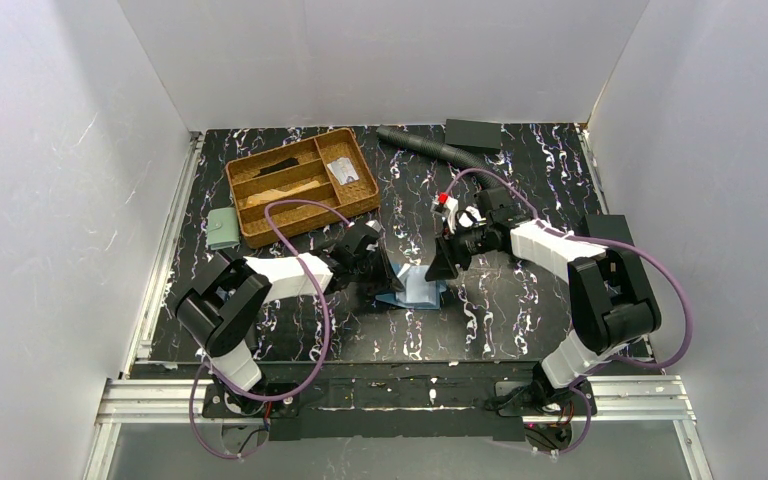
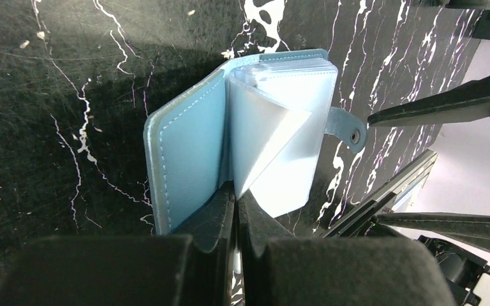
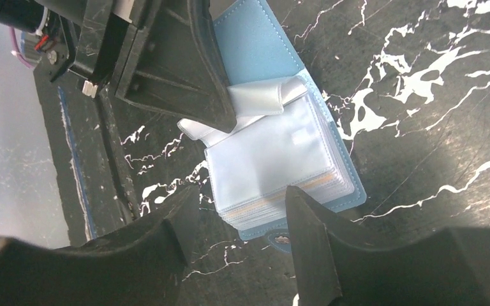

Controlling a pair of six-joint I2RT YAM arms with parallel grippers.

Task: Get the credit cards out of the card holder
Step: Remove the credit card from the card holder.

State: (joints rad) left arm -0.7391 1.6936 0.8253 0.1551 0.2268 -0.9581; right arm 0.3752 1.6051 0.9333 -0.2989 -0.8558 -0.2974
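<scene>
Card holder (image 1: 415, 290) lies open at table (image 1: 520, 320) centre; your left gripper (image 2: 236, 199), at its 9 o'clock, pinches a clear sleeve (image 2: 261, 127), and your right gripper (image 3: 242, 213), at 1 o'clock, is part open beside it.

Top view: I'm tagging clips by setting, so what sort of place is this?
Probably a robot-lab test cell: white walls box in a marbled table, and two arms rise from an aluminium frame.
</scene>
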